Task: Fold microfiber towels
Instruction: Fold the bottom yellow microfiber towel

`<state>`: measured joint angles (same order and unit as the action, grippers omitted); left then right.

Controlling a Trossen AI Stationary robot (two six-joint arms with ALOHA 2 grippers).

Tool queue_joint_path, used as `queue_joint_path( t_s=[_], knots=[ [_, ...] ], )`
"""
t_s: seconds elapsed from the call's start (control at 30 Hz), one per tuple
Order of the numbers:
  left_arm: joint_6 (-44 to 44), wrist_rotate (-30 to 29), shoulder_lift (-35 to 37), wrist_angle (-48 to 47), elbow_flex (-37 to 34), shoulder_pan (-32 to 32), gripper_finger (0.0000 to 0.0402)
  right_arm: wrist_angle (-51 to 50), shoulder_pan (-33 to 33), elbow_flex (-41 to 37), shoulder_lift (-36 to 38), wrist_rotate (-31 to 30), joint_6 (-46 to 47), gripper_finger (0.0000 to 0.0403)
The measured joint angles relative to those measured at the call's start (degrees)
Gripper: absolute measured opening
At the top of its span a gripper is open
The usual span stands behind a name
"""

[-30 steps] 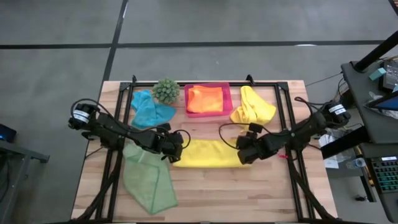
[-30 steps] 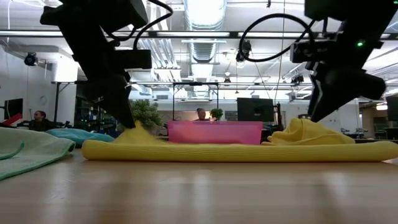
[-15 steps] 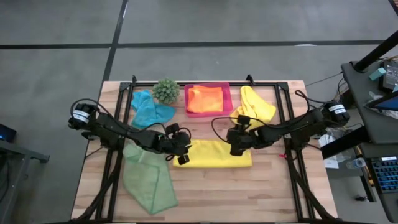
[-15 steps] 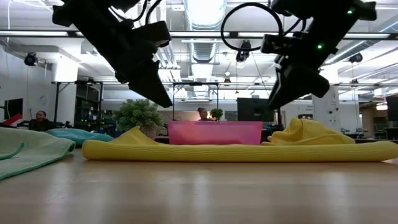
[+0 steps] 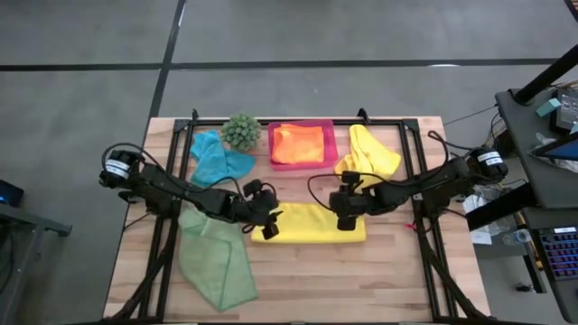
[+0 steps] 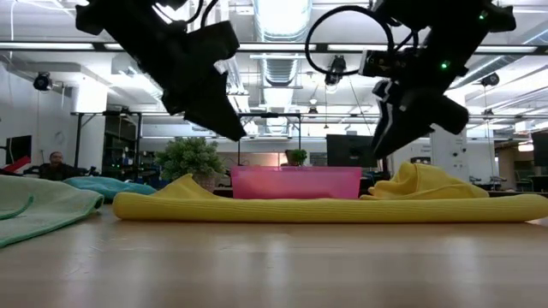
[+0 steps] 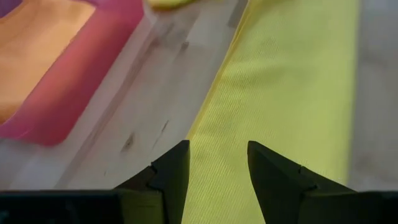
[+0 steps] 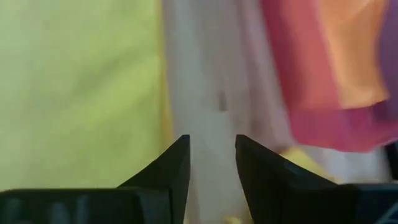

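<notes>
- Lying flat mid-table, the folded yellow towel (image 5: 312,222) forms a strip, long axis left to right, just in front of the pink tray (image 5: 302,144).
- Left gripper (image 5: 268,221) hangs above the strip's left end, fingers (image 7: 171,169) parted, nothing between them.
- Right gripper (image 5: 346,213) hangs over the strip's right part near its far edge, fingers (image 8: 176,167) apart, empty.
- Orange towel (image 5: 297,142) sits in the tray; second yellow towel (image 5: 368,153) is bunched to its right.
- Teal towel (image 5: 217,158) lies beside the plant (image 5: 240,132); green towel (image 5: 216,259) lies front left.
</notes>
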<state>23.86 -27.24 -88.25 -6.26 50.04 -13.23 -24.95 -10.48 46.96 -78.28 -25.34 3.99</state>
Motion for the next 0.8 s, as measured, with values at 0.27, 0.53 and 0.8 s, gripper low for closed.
queue_joint_path(
  t_s=[0.27, 0.53, 0.8],
  knots=[
    [2.8, 7.2, -0.5, 7.8, -0.1, -0.2, 0.0146, -0.4, -2.0, -3.4, 1.3, 6.0, 5.9, 0.0116],
    [4.2, 10.3, -5.1, 10.7, -0.2, -0.3, 0.0146, 0.0, -6.6, -7.1, 8.0, 5.9, 11.5, 0.0116],
    [5.9, 10.6, -9.5, 9.7, -0.3, -0.4, 0.0146, 0.4, -7.3, -9.8, 15.1, 5.8, 16.0, 0.0116]
  ],
)
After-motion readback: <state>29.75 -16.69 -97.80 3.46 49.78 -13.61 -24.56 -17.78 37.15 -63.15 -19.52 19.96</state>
